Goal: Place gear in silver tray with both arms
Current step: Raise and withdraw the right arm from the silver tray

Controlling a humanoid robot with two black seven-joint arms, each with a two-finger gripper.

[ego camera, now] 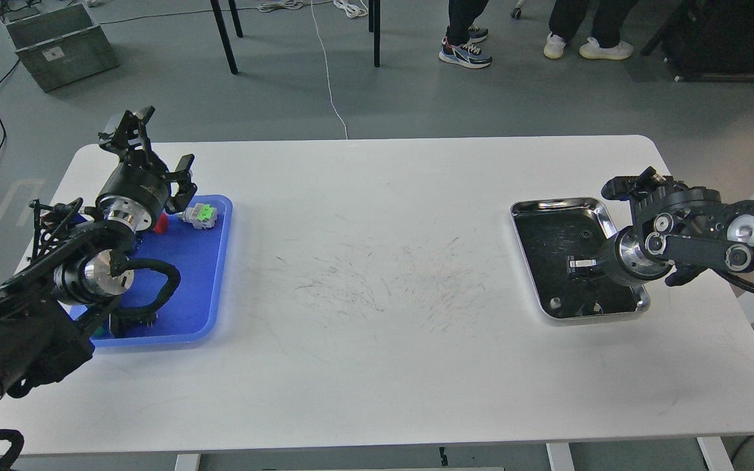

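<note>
From the head view you see a white table (377, 366) with faint dark scratch marks in the middle.

On the right side sits the silver tray (563, 208). It lies flat, with a shiny rim and a dark floor that works like a mirror. A few small bits show on that floor, but they are too small and too mixed up with reflections for you to name.

Your right arm comes in from the right edge. Its right gripper (626, 185) is over the middle of the tray. Its wrist hides the fingers, so you cannot tell if they are apart or together, or if they hold anything.

On the left side is a blue tray (216, 288). In it lies a small gray and green part (200, 214), and just beside that a small red piece (161, 224) peeks out from behind the arm.

Your left arm comes in from the lower left, over the blue tray. Your left gripper (154, 140) is above the tray's back edge. Its fingers (185, 161) are spread wide apart, and nothing is between them.

Past the table you see gray floor, a gray box (63, 46), and some people's shoes (465, 52)
</note>
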